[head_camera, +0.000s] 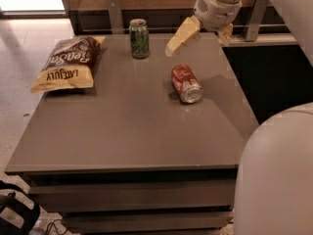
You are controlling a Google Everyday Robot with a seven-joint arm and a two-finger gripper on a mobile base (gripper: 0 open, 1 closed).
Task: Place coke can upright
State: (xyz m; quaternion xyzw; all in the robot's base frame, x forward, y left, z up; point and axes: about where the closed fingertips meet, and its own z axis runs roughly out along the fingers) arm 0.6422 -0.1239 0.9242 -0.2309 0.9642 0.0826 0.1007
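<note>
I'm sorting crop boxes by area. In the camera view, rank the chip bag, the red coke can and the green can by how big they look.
1. chip bag, clearly largest.
2-3. coke can, on its side, and green can, upright farther back: look alike, so unranked.
The end effector hovers above the table, far right, empty.

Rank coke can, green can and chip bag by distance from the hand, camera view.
The hand, open, hovers over the table's back right.
1. coke can, lying just in front of it.
2. green can, upright, back centre; close to 1.
3. chip bag, far left edge.
</note>
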